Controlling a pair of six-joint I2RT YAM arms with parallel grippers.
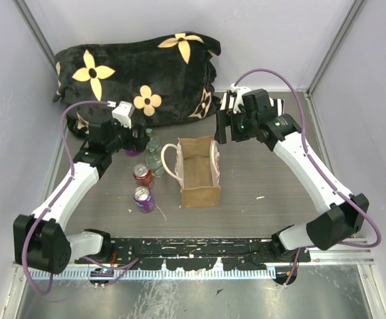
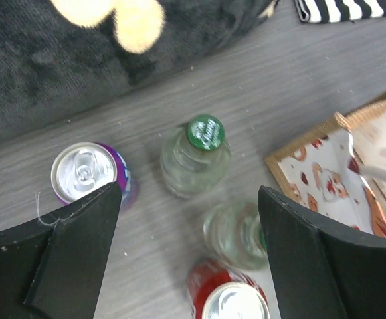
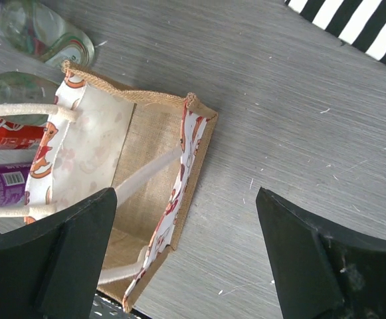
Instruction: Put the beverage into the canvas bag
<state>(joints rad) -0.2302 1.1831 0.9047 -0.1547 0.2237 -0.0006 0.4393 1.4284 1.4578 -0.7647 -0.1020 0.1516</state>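
Left pincer [image 2: 189, 189], wide open and empty, hangs over the upright green-capped bottle [image 2: 196, 156] (right pincer [image 3: 186, 193], equally agape, sits farther off), canvas bag [image 1: 199, 169] just beside, toward the table's right edge.

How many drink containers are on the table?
5, all left of the canvas bag: a green-capped bottle, a second clear bottle, a red can and two purple cans. None shows inside the bag.

The red can [image 2: 227, 299] runs off the left wrist view's bottom edge; the clear bottle [image 2: 236, 232] beside it is blurred.
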